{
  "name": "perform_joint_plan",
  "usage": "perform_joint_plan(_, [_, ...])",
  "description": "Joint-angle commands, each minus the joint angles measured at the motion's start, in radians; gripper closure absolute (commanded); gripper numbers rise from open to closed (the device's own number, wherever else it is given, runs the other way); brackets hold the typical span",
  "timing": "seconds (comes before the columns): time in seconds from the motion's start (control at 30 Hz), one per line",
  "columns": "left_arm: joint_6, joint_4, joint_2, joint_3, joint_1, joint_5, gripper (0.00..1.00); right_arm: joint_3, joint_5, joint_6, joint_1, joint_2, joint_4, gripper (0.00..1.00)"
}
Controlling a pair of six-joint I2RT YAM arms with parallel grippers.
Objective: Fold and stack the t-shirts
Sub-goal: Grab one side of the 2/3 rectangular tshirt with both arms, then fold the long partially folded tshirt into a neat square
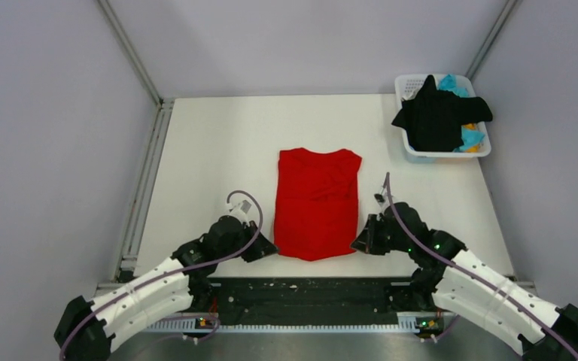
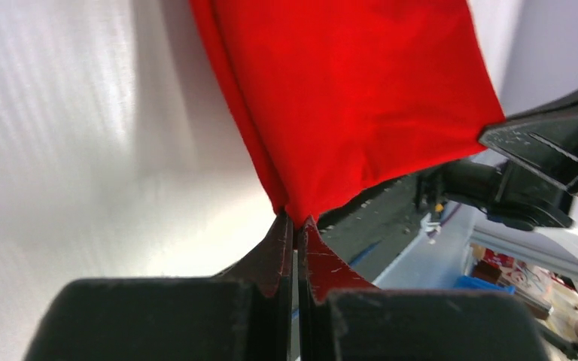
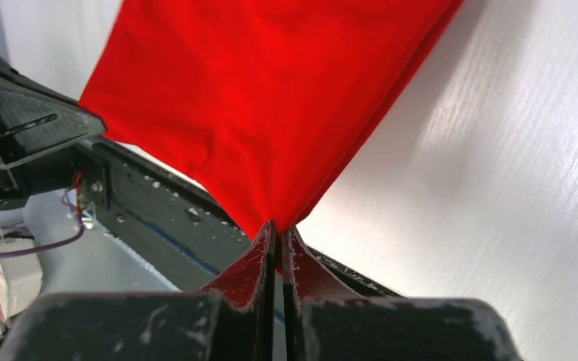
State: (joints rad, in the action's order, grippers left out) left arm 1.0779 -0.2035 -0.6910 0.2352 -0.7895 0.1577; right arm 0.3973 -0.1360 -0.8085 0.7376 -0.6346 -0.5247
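Observation:
The red t-shirt (image 1: 317, 201) lies on the white table, its sleeves folded in so it forms a long rectangle, collar at the far end. My left gripper (image 1: 269, 249) is shut on its near left corner (image 2: 295, 214). My right gripper (image 1: 358, 244) is shut on its near right corner (image 3: 275, 220). Both corners are pinched between the fingertips at the near hem. A black t-shirt (image 1: 438, 115) hangs over the white basket (image 1: 405, 85) at the far right, with cyan cloth (image 1: 451, 83) and a bit of orange cloth (image 1: 469, 126) under it.
The black base rail (image 1: 308, 297) runs along the table's near edge just in front of the red shirt's hem. Grey walls and metal frame posts (image 1: 132, 53) close in the table at left, right and back.

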Motion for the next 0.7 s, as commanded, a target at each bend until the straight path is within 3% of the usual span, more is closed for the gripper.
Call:
perform_joint_plan(0.0, [-0.052, -0.005, 0.096, 0.06, -0.007, 0.042, 1.0, 0.12, -0.039, 0.074, 0.008, 0.029, -0.073, 1.0])
perform_joint_plan(0.2, [-0.114, -0.02, 0.117, 0.165, -0.006, -0.031, 1.0, 0.223, 0.079, 0.083, 0.008, 0.018, -0.113, 1.0])
perform_joint_plan(0.37, [-0.159, -0.036, 0.074, 0.268, -0.005, -0.217, 1.0, 0.304, 0.296, 0.068, 0.008, -0.006, -0.118, 1.0])
perform_joint_plan(0.67, [-0.259, -0.069, -0.148, 0.503, 0.016, -0.512, 1.0, 0.454, 0.62, 0.074, -0.001, -0.167, -0.12, 1.0])
